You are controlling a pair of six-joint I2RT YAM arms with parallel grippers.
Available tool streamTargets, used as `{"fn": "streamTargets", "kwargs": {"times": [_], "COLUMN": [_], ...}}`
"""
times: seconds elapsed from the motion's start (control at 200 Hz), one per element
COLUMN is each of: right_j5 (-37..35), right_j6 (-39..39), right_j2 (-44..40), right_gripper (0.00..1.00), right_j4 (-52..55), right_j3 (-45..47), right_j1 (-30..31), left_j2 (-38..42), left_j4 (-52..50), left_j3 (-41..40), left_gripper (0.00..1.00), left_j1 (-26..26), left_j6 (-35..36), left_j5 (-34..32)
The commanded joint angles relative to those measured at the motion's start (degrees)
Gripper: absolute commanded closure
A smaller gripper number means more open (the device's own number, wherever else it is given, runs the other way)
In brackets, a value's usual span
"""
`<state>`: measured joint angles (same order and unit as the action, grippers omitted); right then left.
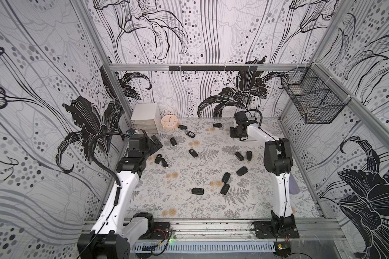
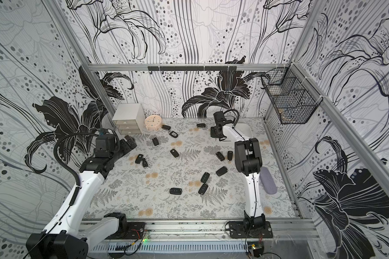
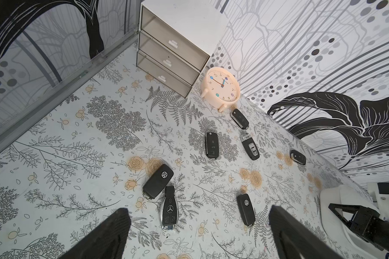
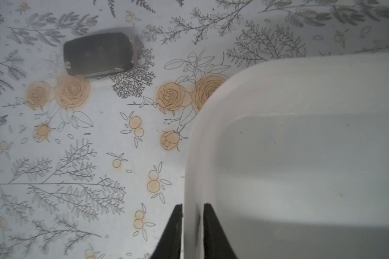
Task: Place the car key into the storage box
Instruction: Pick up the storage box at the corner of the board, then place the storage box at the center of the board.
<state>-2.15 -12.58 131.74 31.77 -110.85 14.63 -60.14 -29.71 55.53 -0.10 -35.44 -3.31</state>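
The right gripper (image 4: 193, 205) pinches the wall of the storage box (image 4: 301, 89), one finger inside, one outside; the left gripper (image 3: 198, 210) hangs wide open above a car key (image 3: 158, 180) lying on the table (image 3: 76, 145), close beside a second key (image 3: 170, 208). Pulled by that thin smooth wall, the box may slip or tip; the neighbouring keys may be grabbed together.

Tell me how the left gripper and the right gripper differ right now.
The left gripper has its fingers wide apart; the right gripper has them close together. The left gripper grips nothing and hangs over loose car keys; the right gripper pinches the storage box wall, one finger inside, one outside. Neither holds a key.
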Motion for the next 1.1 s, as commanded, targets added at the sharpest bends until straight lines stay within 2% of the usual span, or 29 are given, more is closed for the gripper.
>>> {"fn": "streamTargets", "kwargs": {"times": [0.0, 0.215, 0.275, 0.351, 0.406, 0.771, 0.906, 1.097], "right_j5": [-0.1, -1.5, -1.6, -1.4, -1.6, -5.9, -11.5, -16.3], "right_j6": [0.1, 2.0, 1.9, 1.3, 1.2, -0.8, -3.2, -9.8], "right_j2": [2.6, 6.5, 6.9, 5.3, 3.9, -2.3, -4.5, -8.1], "right_gripper": [0.77, 0.77, 0.81, 0.95, 1.00, 1.00, 1.00, 1.00], "right_j4": [2.9, 5.5, 6.1, 4.6, 3.3, 8.7, 13.6, 15.6], "right_j3": [-3.0, -7.3, -7.7, -5.9, -4.7, -9.7, -11.1, -5.7], "right_j1": [1.1, 1.1, 1.2, 1.3, 1.6, 5.9, 10.8, 19.6], "left_j2": [2.1, 4.4, 4.8, 5.5, 5.9, 6.7, 7.6, 8.9], "left_j4": [0.1, -1.0, -1.7, -2.6, -3.1, -5.0, -5.3, -6.7], "left_j3": [-1.2, -3.0, -2.8, -2.6, -2.3, -0.5, -0.7, 0.3], "left_gripper": [0.00, 0.00, 0.01, 0.01, 0.00, 0.01, 0.01, 0.01], "left_j1": [-0.2, -0.2, -0.2, -0.2, -0.2, -0.2, -0.2, -0.2], "left_j6": [-0.4, -1.6, -1.7, -1.7, -1.8, -2.6, -2.5, -1.7], "left_j5": [0.9, 1.9, 1.8, 1.8, 1.7, 3.6, 4.0, 3.1]}}
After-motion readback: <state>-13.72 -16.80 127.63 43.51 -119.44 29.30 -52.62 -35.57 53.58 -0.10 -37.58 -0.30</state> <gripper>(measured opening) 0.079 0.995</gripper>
